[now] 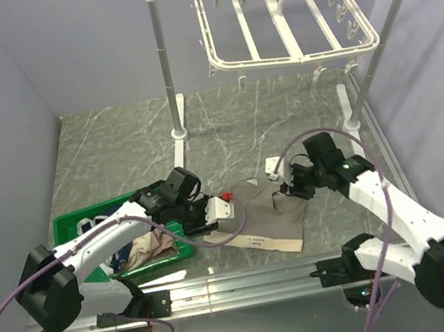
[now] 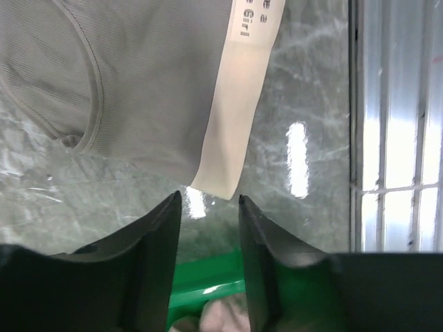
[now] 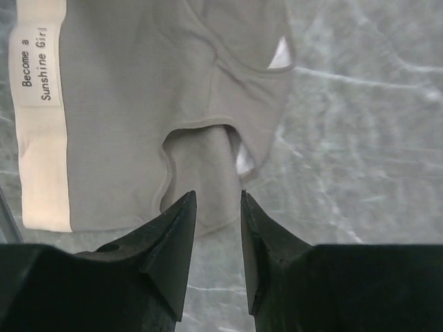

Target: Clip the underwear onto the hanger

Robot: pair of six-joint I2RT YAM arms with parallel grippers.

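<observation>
Sitting beside the underwear is a green bin.

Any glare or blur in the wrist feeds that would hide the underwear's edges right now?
Left wrist: glare spots on the marble table beside the waistband corner, metal rail at right blown out, jaws dark and soft. Right wrist: underwear evenly lit, label text sharp, jaws underexposed. Top external: diffuse light, soft shadows, no glare on the fabric.

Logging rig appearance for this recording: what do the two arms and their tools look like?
The left arm and right arm have white shells with black joints and bases; a purple cable runs along each. The left tool and right tool each end in two black wedge-shaped fingers.
</observation>
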